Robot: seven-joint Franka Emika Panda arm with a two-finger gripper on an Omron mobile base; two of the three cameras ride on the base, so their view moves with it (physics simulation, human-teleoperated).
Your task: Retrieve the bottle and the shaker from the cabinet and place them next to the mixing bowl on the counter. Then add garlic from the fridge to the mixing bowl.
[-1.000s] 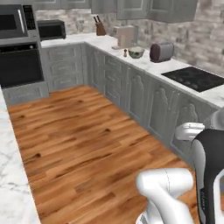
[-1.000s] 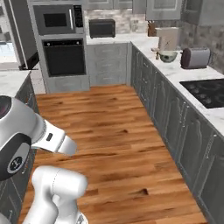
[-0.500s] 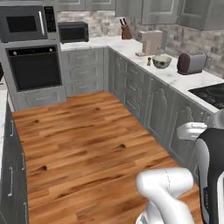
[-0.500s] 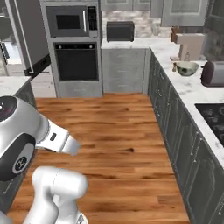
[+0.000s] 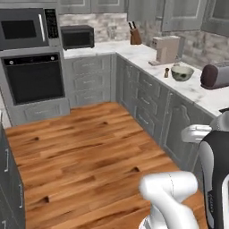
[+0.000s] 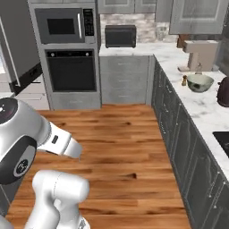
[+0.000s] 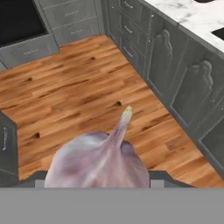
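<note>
garlic [image 7: 98, 162]: whitish-mauve bulb, pointed yellowish tip | claw [image 7: 97, 177]: pinching garlic | over wood floor [image 7: 78, 96]

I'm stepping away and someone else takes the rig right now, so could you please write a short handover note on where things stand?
Gripper: closed on the garlic, carried above the wood floor.
Mixing bowl: on the marble counter, beside the shaker, near the dark toaster. The bottle seems to stand behind the bowl, too small to confirm.
Done: garlic fetched; shaker placed by the bowl.
Left: carry the garlic over and drop it into the mixing bowl.
</note>
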